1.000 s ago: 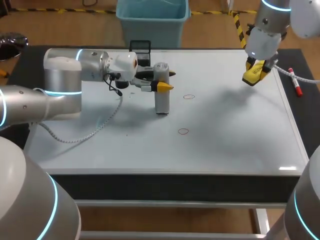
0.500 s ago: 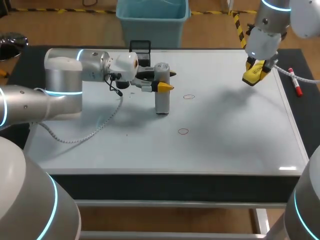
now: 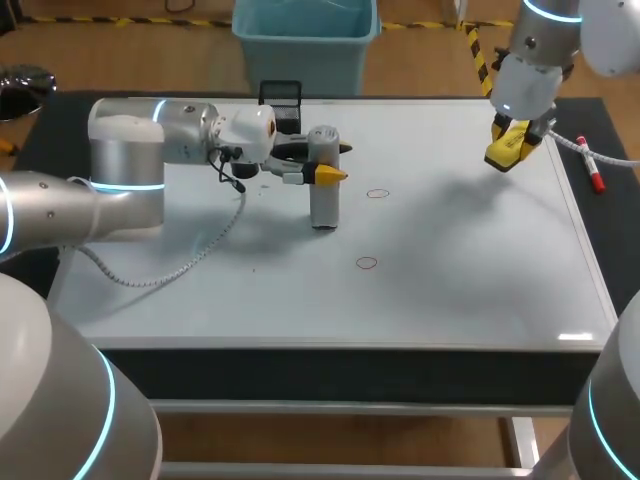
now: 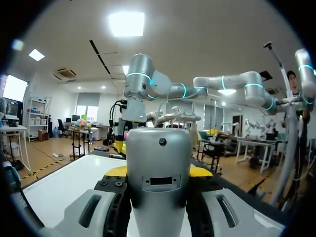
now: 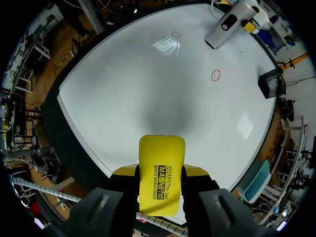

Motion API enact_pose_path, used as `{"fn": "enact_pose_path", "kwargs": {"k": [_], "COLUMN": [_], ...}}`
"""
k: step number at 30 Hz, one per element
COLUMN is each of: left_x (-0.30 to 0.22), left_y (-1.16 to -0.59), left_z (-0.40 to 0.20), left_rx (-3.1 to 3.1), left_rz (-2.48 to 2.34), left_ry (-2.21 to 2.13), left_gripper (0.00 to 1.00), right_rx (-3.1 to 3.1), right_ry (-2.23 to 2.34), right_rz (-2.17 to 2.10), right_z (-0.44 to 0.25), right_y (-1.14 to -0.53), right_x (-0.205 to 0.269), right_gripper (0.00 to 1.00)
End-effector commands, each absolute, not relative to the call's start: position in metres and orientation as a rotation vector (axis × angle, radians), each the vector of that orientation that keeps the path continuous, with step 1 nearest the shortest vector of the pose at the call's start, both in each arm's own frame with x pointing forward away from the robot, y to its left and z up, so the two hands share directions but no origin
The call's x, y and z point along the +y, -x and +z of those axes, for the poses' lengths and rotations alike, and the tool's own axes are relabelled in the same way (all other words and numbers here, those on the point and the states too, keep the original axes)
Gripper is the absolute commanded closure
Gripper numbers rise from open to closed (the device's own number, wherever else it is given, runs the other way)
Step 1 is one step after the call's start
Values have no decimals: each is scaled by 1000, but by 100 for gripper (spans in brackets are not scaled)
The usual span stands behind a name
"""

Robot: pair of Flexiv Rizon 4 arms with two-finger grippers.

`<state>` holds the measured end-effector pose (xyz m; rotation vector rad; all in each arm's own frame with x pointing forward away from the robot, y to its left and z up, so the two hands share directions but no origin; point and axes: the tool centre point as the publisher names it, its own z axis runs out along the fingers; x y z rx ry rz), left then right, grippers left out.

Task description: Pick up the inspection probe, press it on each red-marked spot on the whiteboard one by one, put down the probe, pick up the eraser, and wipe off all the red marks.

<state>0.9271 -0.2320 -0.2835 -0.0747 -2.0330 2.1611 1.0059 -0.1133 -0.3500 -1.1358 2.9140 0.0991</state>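
Observation:
The inspection probe (image 3: 322,195), a grey cylinder, stands upright with its lower end at the whiteboard (image 3: 460,270). My left gripper (image 3: 324,160) is shut on its upper part from the side. The left wrist view shows the probe (image 4: 159,168) filling the gap between the fingers of the left gripper (image 4: 159,174). Two red circles, one (image 3: 377,193) just right of the probe and one (image 3: 366,263) nearer the front, are drawn on the board. My right gripper (image 3: 510,148) hangs above the board's back right, shut on the yellow eraser (image 5: 160,163). Well to its left lie both circles (image 5: 216,75) (image 5: 176,34).
A red marker (image 3: 592,172) lies on the dark table just right of the whiteboard. A small black holder (image 3: 280,96) stands at the board's back edge, and a blue bin (image 3: 305,40) sits behind it.

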Motion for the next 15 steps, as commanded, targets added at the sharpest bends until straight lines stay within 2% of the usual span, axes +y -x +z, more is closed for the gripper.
{"fn": "enact_pose_path", "kwargs": {"k": [1,15], "left_x": [-223,-121], "left_y": [-929,-978], "left_z": [-277,-218], "left_rx": [-2020,-2170], "left_rz": [2192,2291], "left_ry": [76,57], "left_gripper": [100,100], "right_rx": [2914,2914], "right_ry": [1138,1138], "right_rz": [94,94], "right_z": [-349,-349], "right_y": [-1005,-1005], "right_x": [-114,-114], "right_gripper": [100,100]}}
